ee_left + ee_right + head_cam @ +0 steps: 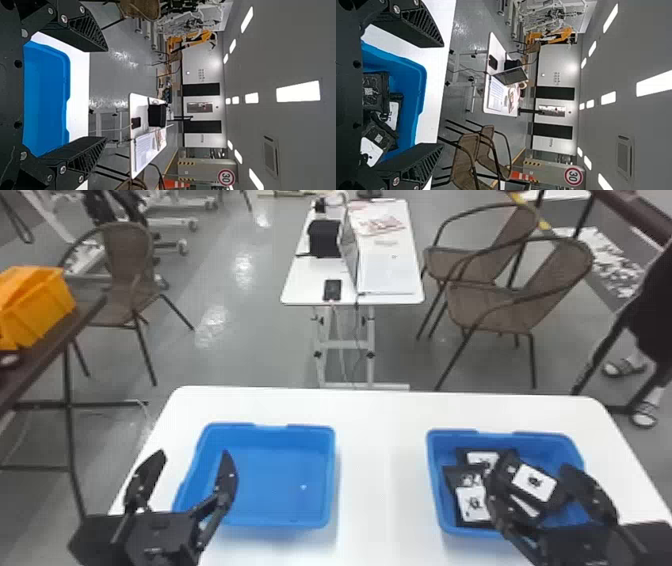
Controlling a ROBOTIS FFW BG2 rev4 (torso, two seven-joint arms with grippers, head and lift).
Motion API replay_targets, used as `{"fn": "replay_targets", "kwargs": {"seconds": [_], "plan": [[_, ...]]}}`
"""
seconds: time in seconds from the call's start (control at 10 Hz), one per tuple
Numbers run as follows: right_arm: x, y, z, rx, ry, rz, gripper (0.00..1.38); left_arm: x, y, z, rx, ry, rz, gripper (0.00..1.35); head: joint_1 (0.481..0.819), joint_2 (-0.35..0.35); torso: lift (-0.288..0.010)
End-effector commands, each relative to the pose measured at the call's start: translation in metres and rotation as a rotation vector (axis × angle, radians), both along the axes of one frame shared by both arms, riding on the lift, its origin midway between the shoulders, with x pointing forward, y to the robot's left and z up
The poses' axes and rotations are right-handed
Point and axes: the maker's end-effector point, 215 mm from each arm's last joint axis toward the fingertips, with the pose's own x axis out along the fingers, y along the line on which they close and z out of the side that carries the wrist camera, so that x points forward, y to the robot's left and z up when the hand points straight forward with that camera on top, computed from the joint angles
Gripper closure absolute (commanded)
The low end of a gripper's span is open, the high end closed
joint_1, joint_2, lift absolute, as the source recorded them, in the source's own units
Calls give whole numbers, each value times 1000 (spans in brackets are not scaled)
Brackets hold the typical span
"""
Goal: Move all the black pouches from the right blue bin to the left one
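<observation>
My left gripper [187,480] stands open over the near left part of the left blue bin [280,475], which holds no pouches. Open as well, my right gripper [537,485] hangs above the right blue bin [505,433]. Several black pouches with white labels lie heaped there, one pouch [534,482] tilted on top between the fingers, another [472,505] at the near left. In the left wrist view, the left gripper [105,95] has the left bin [45,99] behind its fingers. In the right wrist view, the right gripper [443,95] has a pouch [375,93] and others below it.
Both bins stand on a white table [382,470], with a strip of tabletop between them. Beyond it are a smaller white table [300,285] and brown chairs [515,300]. An orange crate [37,305] rests on a dark table at the far left.
</observation>
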Motion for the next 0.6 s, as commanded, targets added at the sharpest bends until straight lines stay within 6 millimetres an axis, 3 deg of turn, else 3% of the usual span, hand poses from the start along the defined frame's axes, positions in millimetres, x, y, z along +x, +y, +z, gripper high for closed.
{"fn": "replay_targets", "kwargs": {"seconds": [0.0, 0.5], "plan": [[0, 0, 0, 1, 0, 0, 125, 0, 1, 1, 1, -2, 1, 245, 695, 62, 10], [-1, 0, -2, -1, 5, 0, 125, 0, 1, 1, 1, -3, -1, 242, 695, 64, 10]]}}
